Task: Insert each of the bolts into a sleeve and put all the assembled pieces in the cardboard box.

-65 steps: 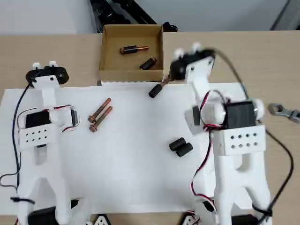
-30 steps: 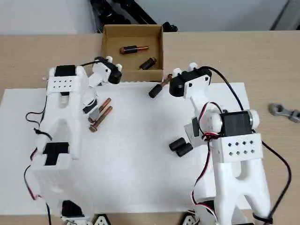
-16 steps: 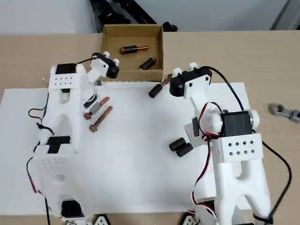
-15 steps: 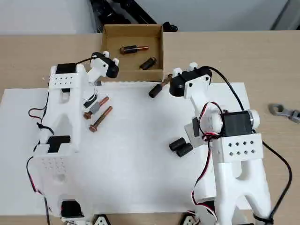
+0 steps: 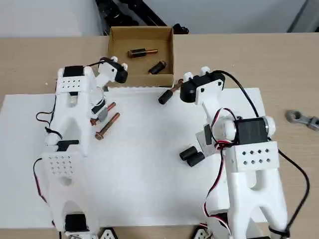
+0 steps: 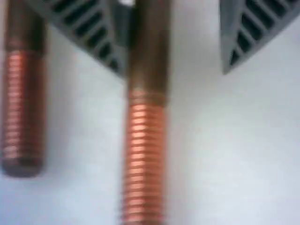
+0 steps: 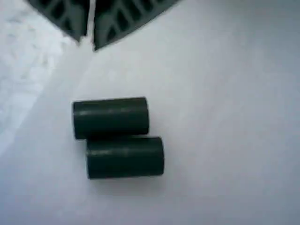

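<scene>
Two copper bolts lie side by side on the white sheet (image 5: 149, 189). My left gripper (image 6: 173, 70) stands open, low over them, with one bolt (image 6: 144, 140) between its grey fingers (image 6: 89, 28) and the other bolt (image 6: 22, 108) just outside. From above, the left gripper (image 5: 101, 113) covers part of the upper bolt (image 5: 110, 106), and the lower bolt (image 5: 107, 125) lies free. Two black sleeves (image 7: 110, 117) (image 7: 124, 157) lie touching, a little away from my shut right gripper (image 7: 91, 35). The sleeves (image 5: 192, 155) sit beside the right arm. The cardboard box (image 5: 113, 55) holds two assembled pieces (image 5: 142, 52) (image 5: 157, 67).
A third assembled piece (image 5: 167, 94) lies on the sheet just outside the box's front right corner, next to the right arm's black motor (image 5: 192, 89). A metal wrench (image 5: 301, 118) rests on the wooden table at the far right. Open sheet lies between the two arms.
The left arm swung from its rest pose out over the two bolts and came down with one between its fingers. The right arm drew back slightly from the box, then stayed still.
</scene>
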You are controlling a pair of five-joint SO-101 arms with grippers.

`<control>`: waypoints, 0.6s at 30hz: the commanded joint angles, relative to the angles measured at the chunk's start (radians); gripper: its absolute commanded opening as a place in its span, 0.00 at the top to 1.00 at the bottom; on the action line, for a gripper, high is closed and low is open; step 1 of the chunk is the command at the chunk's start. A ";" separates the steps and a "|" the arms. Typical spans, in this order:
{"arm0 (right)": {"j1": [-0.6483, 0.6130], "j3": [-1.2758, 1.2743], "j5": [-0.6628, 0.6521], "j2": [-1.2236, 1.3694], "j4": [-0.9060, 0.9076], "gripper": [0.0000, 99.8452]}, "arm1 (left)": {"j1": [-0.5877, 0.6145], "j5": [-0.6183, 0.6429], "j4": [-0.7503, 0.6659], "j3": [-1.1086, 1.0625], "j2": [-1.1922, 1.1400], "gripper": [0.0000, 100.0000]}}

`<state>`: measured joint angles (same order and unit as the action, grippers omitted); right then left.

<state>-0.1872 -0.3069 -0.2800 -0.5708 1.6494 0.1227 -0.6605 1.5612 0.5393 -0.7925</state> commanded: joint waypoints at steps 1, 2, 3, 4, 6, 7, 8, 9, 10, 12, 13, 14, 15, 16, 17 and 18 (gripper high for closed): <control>0.008 0.005 -0.002 -0.027 -0.015 1.00 | 0.008 0.011 0.011 0.028 -0.035 0.99; 0.008 0.005 -0.002 -0.027 -0.015 1.00 | 0.008 0.011 0.020 0.028 -0.035 1.00; 0.008 0.005 -0.002 -0.027 -0.015 1.00 | 0.008 0.011 0.021 0.028 -0.034 0.99; 0.008 0.005 -0.002 -0.027 -0.015 1.00 | 0.009 0.011 0.026 0.028 -0.034 0.99; 0.008 0.005 -0.002 -0.027 -0.015 1.00 | 0.014 0.011 0.058 0.047 -0.020 0.99; 0.008 0.005 -0.002 -0.027 -0.015 1.00 | 0.015 0.011 0.091 0.064 -0.003 0.99; 0.008 0.005 -0.002 -0.027 -0.015 1.00 | 0.015 0.011 0.120 0.081 0.018 0.99; 0.008 0.005 -0.002 -0.027 -0.015 1.00 | 0.015 0.011 0.143 0.097 0.041 0.99; 0.008 0.005 -0.002 -0.027 -0.015 1.00 | 0.012 0.011 0.164 0.113 0.069 0.99; 0.008 0.005 -0.002 -0.027 -0.016 1.00 | 0.008 0.012 0.193 0.127 0.135 0.99; 0.008 0.005 -0.002 -0.027 -0.016 1.00 | 0.008 0.012 0.193 0.113 0.173 0.99; 0.008 0.005 -0.002 -0.027 -0.016 1.00 | 0.008 0.012 0.193 0.087 0.215 0.99; 0.010 0.005 -0.002 -0.027 -0.016 1.00 | 0.009 0.014 0.193 0.053 0.262 0.99; 0.010 0.005 -0.002 -0.027 -0.016 1.00 | 0.011 0.014 0.193 0.005 0.308 0.99; 0.010 0.005 -0.002 -0.027 -0.016 1.00 | 0.011 0.012 0.193 -0.058 0.356 0.99; 0.010 0.005 -0.002 -0.027 -0.016 1.00 | 0.008 0.006 0.193 -0.122 0.404 0.99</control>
<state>-0.1887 -0.3069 -0.2800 -0.5708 1.6494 0.1304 -0.6498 1.7223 0.5301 -0.5731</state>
